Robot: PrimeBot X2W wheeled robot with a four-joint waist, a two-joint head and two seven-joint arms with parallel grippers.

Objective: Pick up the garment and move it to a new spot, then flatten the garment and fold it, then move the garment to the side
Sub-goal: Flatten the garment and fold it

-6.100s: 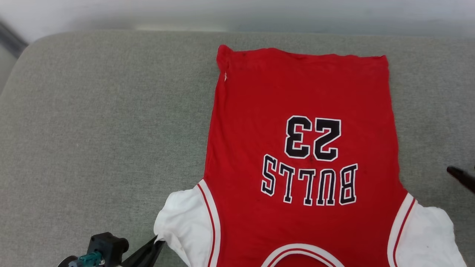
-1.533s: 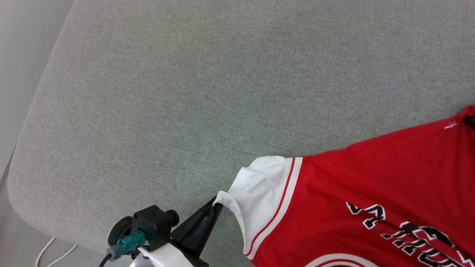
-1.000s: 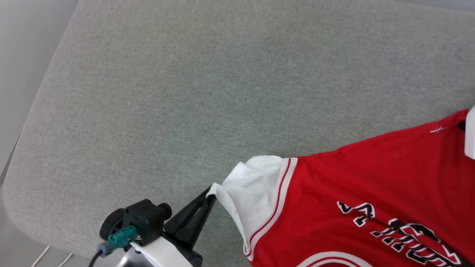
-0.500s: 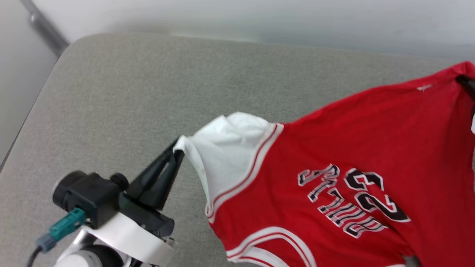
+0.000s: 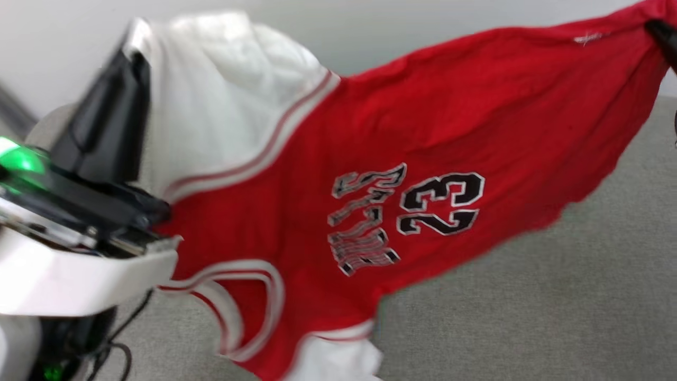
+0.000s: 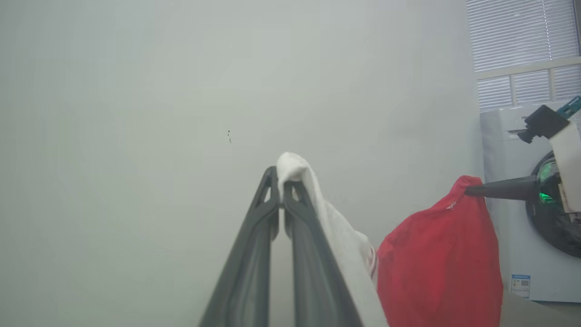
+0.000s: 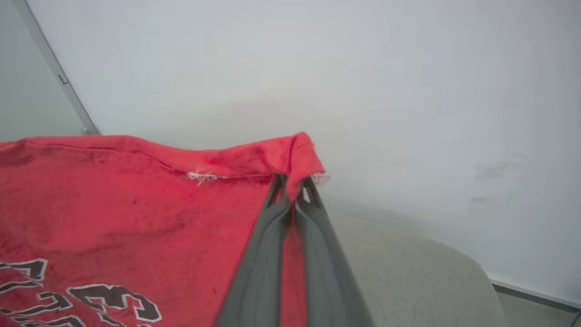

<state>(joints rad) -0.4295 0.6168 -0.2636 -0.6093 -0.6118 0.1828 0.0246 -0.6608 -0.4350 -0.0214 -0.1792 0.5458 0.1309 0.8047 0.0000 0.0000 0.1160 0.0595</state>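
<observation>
The red garment [image 5: 381, 132] hangs in the air, stretched between my two grippers, its black "23" lettering facing the head camera. My left gripper [image 5: 136, 58] is shut on the edge of the white sleeve [image 5: 222, 100]; the left wrist view shows white cloth draped over its closed tips [image 6: 281, 181]. Up at the right, my right gripper [image 5: 658, 26] is shut on a corner of the red hem. The right wrist view shows that pinch [image 7: 292, 184] with the red fabric [image 7: 136, 204] spreading left. The lower part sags toward the surface, blurred.
A grey padded surface [image 5: 529, 317] lies below the shirt, its rounded corner [image 7: 408, 272] near a pale wall. In the left wrist view a white washing machine [image 6: 513, 254] stands at the right, with the right gripper [image 6: 470, 190] in front of it.
Both grippers have risen and lifted the shirt off the grey surface, where it lay flat six seconds ago. The head camera has also tilted up, and the left gripper sits much closer to it.
</observation>
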